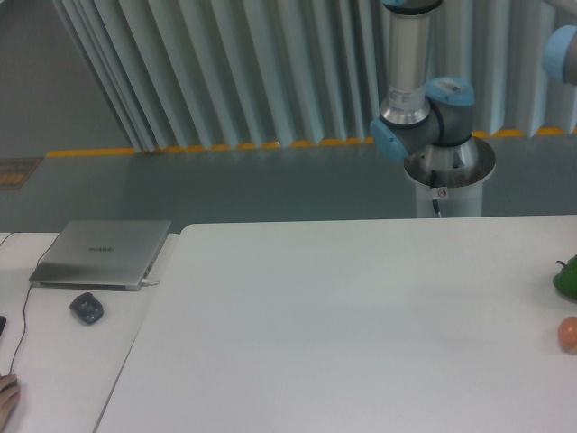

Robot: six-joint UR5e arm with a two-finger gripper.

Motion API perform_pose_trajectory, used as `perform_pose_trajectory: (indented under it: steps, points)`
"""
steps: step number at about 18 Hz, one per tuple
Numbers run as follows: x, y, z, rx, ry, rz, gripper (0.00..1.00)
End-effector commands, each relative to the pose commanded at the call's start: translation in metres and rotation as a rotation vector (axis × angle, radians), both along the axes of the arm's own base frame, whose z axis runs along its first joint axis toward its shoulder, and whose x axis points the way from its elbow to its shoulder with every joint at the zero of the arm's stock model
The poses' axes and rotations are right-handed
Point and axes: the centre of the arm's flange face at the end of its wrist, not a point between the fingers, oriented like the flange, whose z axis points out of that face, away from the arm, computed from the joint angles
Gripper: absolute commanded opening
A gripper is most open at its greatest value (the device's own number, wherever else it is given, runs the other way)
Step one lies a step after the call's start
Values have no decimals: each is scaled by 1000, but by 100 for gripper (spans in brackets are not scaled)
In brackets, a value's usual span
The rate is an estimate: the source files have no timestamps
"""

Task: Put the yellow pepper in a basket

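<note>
The yellow pepper is out of view, and no basket shows either. The robot arm's base, lower joints (424, 126) and part of its wrist end show behind the white table (343, 325) at the back right. The gripper is out of the frame. A green vegetable (567, 278) and a small orange-pink round fruit (568, 334) sit at the table's right edge, both cut off by the frame.
A closed grey laptop (102, 253) and a dark mouse (87, 308) lie on the adjoining table at the left, with a cable running along it. A person's fingertips (6, 397) show at the lower left corner.
</note>
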Motion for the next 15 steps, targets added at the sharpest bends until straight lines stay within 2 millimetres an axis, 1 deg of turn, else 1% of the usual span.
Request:
perform_pose_trajectory:
  steps: [3, 7, 10, 15]
  points:
    - [-2, 6, -5, 5, -10, -8, 100]
    - [-4, 9, -11, 11, -25, -7, 100]
    - [-5, 9, -11, 17, -27, 26, 100]
    - [-6, 7, -10, 18, -24, 28, 100]
